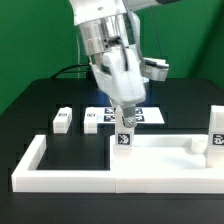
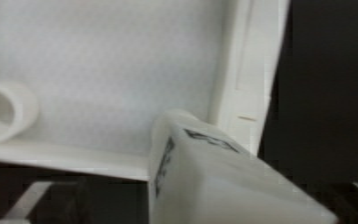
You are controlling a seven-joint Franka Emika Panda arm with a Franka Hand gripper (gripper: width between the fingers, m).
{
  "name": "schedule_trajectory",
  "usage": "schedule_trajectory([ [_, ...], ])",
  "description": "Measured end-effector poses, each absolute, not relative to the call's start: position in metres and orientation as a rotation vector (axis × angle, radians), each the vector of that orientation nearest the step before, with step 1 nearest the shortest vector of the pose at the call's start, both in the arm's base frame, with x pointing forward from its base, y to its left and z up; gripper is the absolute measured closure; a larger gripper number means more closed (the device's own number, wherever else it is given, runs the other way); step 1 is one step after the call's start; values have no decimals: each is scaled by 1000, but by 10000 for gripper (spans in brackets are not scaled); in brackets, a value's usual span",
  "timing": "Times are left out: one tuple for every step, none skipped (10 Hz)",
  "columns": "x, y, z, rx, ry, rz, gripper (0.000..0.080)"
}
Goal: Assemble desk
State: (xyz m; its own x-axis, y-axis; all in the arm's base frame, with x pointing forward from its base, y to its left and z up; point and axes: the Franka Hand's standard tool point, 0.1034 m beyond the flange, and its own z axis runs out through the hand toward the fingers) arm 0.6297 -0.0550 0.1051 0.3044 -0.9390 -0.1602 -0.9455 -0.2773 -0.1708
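The tool [image 1: 123,117], jaws mostly open, is hovering over one leg [image 1: 124,138] standing on the tabletop [image 1: 160,165]; a loose leg [image 1: 62,120] well aside is awaiting fitting.

- A plain green backdrop [image 1: 30,40] is seen behind the whole scene.
- The work surface is formed by a black table [image 1: 40,105], evenly lit.
- A dark cable [image 1: 66,72] is seen at its far edge.
- Its black surface is shown down to the picture's lower edge.

Probably a robotics lab: a tagged marker board [image 1: 97,117] is lying mid-frame on a black table [image 1: 40,105], green backdrop [image 1: 30,40] behind.
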Motion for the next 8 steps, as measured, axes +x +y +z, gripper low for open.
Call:
schedule_trajectory([
  [630,-53,105,-2434,1607,21,159],
  [630,-54,105,-2476,1542,12,151],
  [630,-55,105,-2515,1479,3,151],
  [629,-56,105,-2625,1314,-15,151],
  [630,-59,108,-2828,972,-31,150],
  [633,-60,111,-2899,771,-40,150],
  [632,-60,110,-2888,816,-37,150],
  [632,-60,110,-2884,831,-36,150],
])
